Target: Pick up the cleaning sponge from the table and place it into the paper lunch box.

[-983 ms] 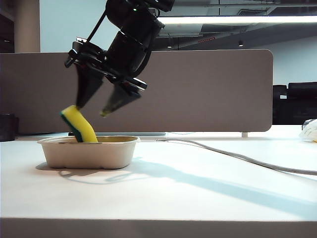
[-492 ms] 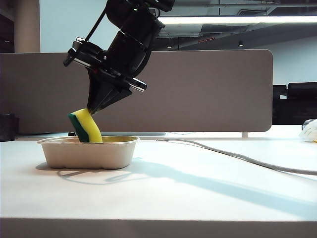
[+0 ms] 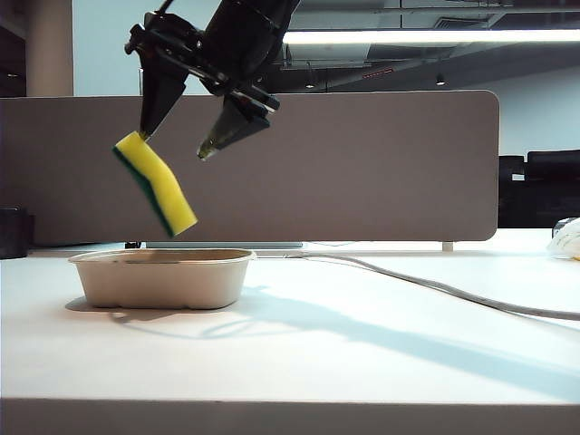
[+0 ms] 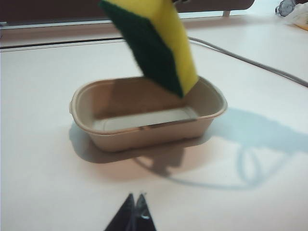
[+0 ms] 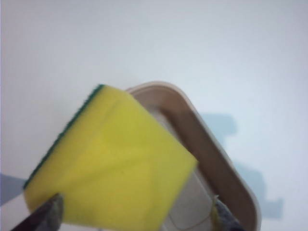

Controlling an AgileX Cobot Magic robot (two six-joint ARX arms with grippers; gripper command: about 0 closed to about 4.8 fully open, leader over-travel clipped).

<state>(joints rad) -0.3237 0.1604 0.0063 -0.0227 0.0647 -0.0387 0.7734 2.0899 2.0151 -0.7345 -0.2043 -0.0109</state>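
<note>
L gripper (image 4: 134, 211), tips pinched shut, is held well above the table (image 3: 362, 344), away from the job. The paper lunch box (image 3: 163, 276) is empty. Above it the sponge (image 3: 156, 183) hangs tilted off one finger of the wide-open R gripper (image 3: 174, 134). Shake gently, w/ sponge over box middle, so it drops in.

Low side view; wrist close-ups.
</note>
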